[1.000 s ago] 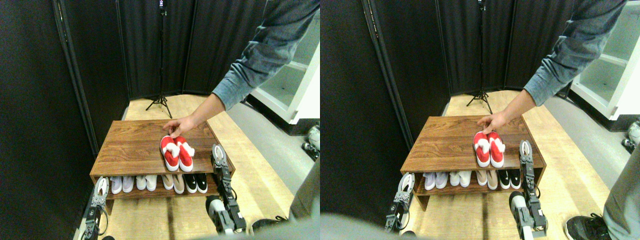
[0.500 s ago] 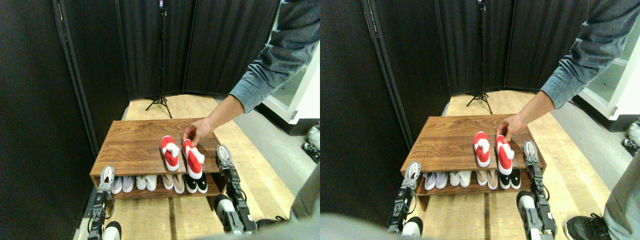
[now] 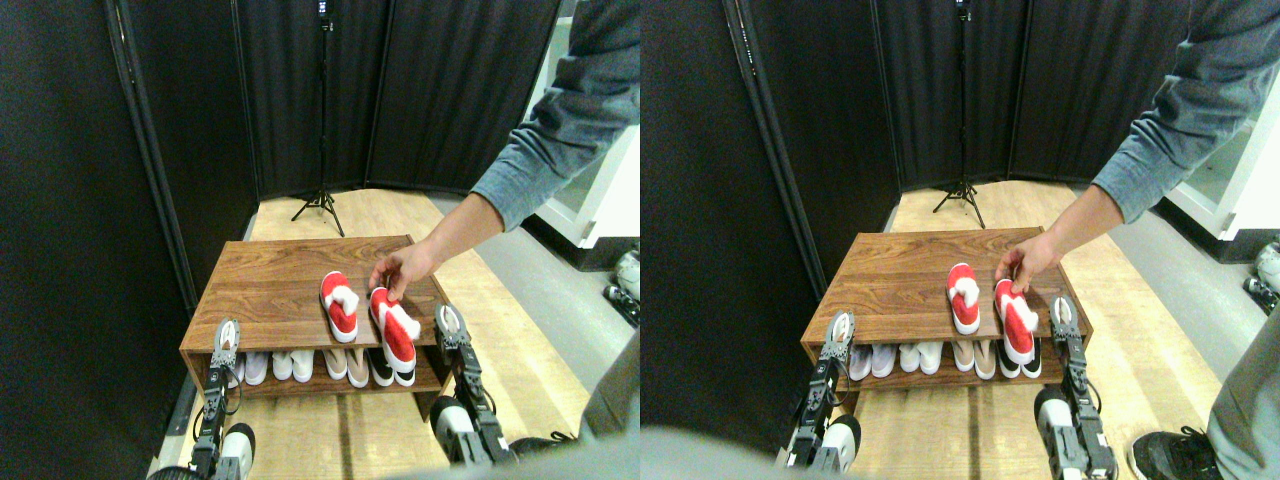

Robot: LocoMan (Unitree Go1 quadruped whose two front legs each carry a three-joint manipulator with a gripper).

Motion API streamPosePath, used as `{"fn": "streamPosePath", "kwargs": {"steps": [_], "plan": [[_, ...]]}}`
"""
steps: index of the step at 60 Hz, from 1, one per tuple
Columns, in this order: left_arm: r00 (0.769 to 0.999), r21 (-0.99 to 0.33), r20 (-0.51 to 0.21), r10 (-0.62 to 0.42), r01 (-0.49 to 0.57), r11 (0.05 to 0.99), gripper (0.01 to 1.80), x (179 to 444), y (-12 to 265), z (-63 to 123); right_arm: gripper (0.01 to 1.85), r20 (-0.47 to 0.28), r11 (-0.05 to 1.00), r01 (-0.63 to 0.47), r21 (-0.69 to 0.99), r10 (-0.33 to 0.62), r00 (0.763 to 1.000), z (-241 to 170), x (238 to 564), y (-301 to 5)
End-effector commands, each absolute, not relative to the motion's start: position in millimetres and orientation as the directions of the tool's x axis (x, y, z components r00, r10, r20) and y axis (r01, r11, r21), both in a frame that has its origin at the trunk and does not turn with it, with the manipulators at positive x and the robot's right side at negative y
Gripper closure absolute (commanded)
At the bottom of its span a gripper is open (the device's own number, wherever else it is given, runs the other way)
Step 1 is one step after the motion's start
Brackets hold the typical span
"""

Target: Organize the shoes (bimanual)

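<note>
On wooden rack (image 3: 270,300), both pincers hover empty beside red shoes (image 3: 340,305).

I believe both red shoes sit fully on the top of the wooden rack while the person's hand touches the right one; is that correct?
Not quite. In the stereo pair view only the left red shoe sits fully on the wooden rack. The right red shoe hangs over the front edge, while the person's hand touches its heel.

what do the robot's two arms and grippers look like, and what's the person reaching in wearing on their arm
Both manipulators are slim pale grey limbs with dark joints. The left gripper and right gripper are dark frames with pale, rounded finger pads; thin dark cabling runs beside the left limb. The person's sleeve is blue-grey denim-like cloth, pushed up the forearm.
</note>
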State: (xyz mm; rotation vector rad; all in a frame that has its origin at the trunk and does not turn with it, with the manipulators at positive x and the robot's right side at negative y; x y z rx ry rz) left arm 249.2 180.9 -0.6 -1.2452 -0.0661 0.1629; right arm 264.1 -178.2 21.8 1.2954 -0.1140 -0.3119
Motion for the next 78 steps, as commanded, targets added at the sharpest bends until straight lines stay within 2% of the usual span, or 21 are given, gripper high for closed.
{"fn": "streamPosePath", "kwargs": {"steps": [1,2,5,11,18,22,34,43,54,59,78], "plan": [[0.990,-0.950,0.000,0.138,-0.043,0.308,1.80,252.1,175.6,8.0,0.77,-0.076,0.258,0.140,0.956,-0.246,0.966,35.2,259.8,-169.8],[0.990,-0.950,0.000,0.138,-0.043,0.308,1.80,252.1,175.6,8.0,0.77,-0.076,0.258,0.140,0.956,-0.246,0.966,35.2,259.8,-169.8],[0.991,-0.950,0.001,0.137,-0.042,0.309,1.80,252.6,175.1,8.0,0.48,-0.091,0.276,0.156,0.949,-0.234,0.968,35.4,259.0,-170.4],[0.991,-0.952,-0.001,0.133,-0.042,0.304,1.80,252.9,174.9,8.1,0.31,-0.124,0.279,0.165,0.946,-0.159,0.980,37.1,257.5,-171.7],[0.991,-0.953,-0.001,0.137,-0.043,0.299,1.80,253.6,175.2,8.2,0.20,-0.142,0.264,0.166,0.950,-0.110,0.984,38.3,256.6,-170.9],[0.991,-0.954,-0.001,0.136,-0.041,0.296,1.80,254.2,175.6,8.2,0.14,-0.170,0.222,0.180,0.958,-0.065,0.983,38.1,255.9,-170.8],[0.990,-0.947,0.008,0.137,-0.036,0.319,1.80,255.2,179.0,8.2,0.12,-0.192,0.242,0.190,0.952,-0.017,0.981,33.5,251.3,-166.6],[0.992,-0.948,0.018,0.128,-0.024,0.318,1.80,255.2,179.8,8.4,0.16,-0.215,0.154,0.210,0.965,0.020,0.976,22.4,244.6,-155.5],[0.991,-0.952,0.009,0.135,-0.032,0.303,1.80,253.8,180.2,8.5,0.19,-0.230,0.148,0.218,0.965,0.069,0.971,13.9,241.2,-141.9],[0.990,-0.950,0.009,0.139,-0.034,0.309,1.80,252.8,180.6,8.8,0.14,-0.227,0.152,0.213,0.965,0.089,0.970,10.9,239.3,-136.8],[0.988,-0.938,0.031,0.151,-0.024,0.345,1.80,250.2,182.4,9.5,0.15,-0.246,0.176,0.229,0.957,0.081,0.966,-1.2,251.3,-132.0]]}}
